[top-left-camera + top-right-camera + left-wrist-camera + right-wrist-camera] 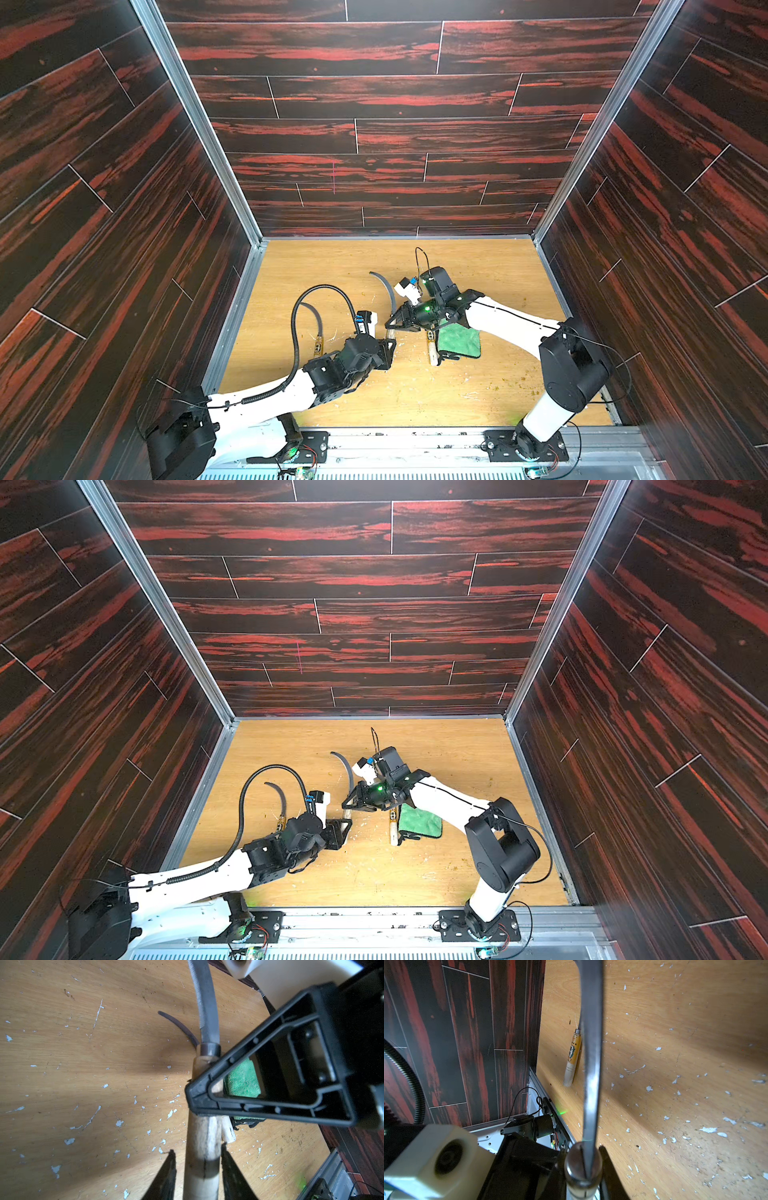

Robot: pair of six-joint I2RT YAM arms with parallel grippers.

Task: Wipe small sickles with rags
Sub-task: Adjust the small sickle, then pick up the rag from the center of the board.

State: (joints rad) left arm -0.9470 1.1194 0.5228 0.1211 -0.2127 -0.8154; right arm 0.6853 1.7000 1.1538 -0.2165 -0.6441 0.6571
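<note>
Sickle (200, 1142) has grey curved blade, pale streaked wooden handle.

Both top views: held sickle (392, 297) handle mostly hidden by left tool (390, 349) and right tool (390, 325). Third sickle (433, 353) blade hidden under right tool, label band (430, 335) too small to read. Rag (459, 341) partly covered. Left wrist view: held handle's butt cut off.

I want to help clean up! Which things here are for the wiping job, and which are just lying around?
For the job: held sickle, sickle lying alone, sickle beside the cloth, green cloth.
Just lying about: white flecks and dark specks on the table.
</note>
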